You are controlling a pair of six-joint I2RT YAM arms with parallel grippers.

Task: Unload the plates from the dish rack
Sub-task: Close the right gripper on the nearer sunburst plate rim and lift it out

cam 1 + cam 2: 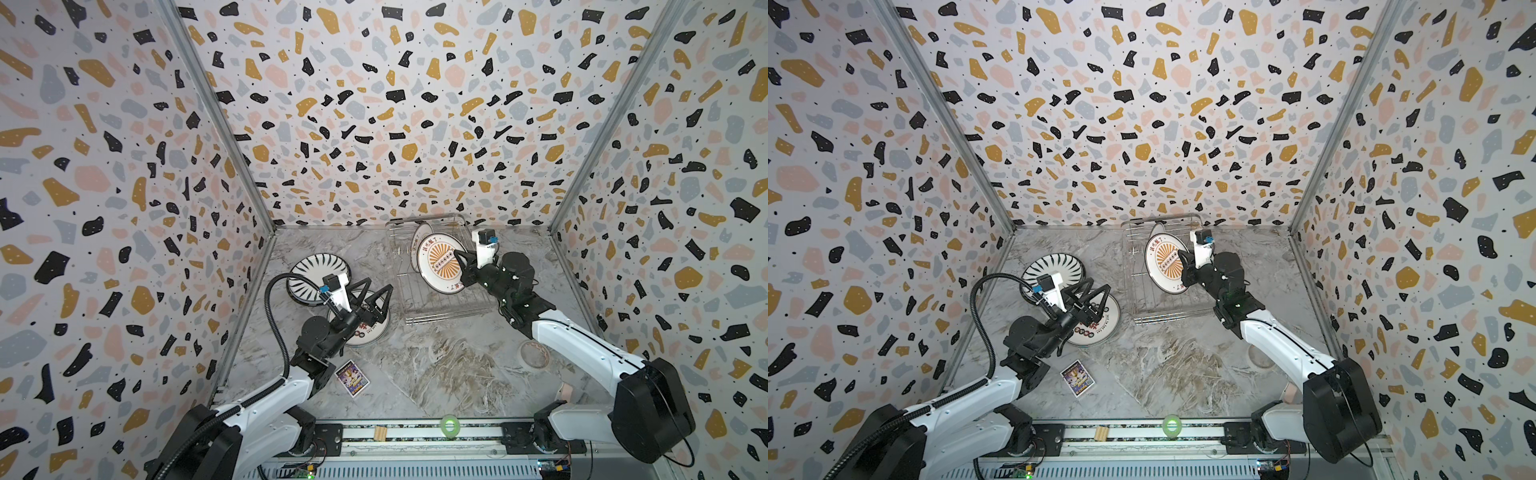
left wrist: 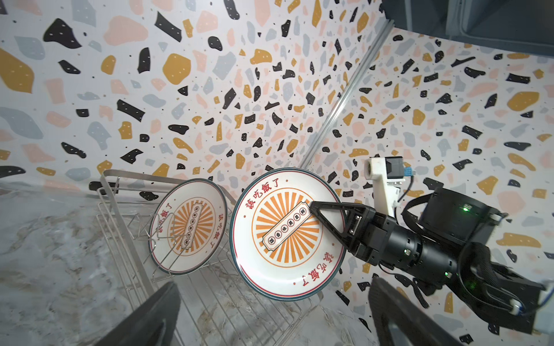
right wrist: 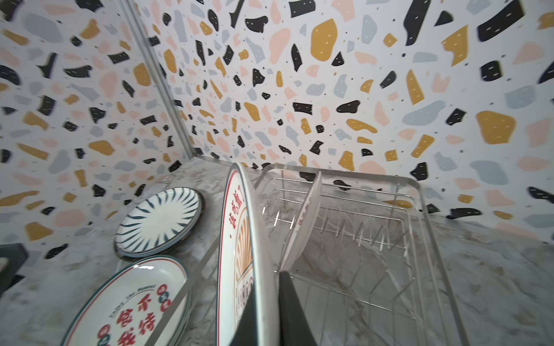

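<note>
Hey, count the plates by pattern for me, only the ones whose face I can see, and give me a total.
Orange-sunburst white round plates: 2
Black-striped white round plates: 1
Red-character white round plates: 1
Total: 4
Any plates hidden under the flat ones are not counted.

dish rack (image 1: 440,309): just right of centre
sunburst plate (image 1: 441,262): on edge, over rack
twin plate (image 2: 192,209): slotted upright
striped plate (image 1: 311,269), lettered plate (image 3: 135,296): flat, left

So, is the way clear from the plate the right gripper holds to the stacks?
No: the dish rack's side rail runs between the sunburst plate and the striped plates, and the open left gripper hovers over the red-character plate.
</note>
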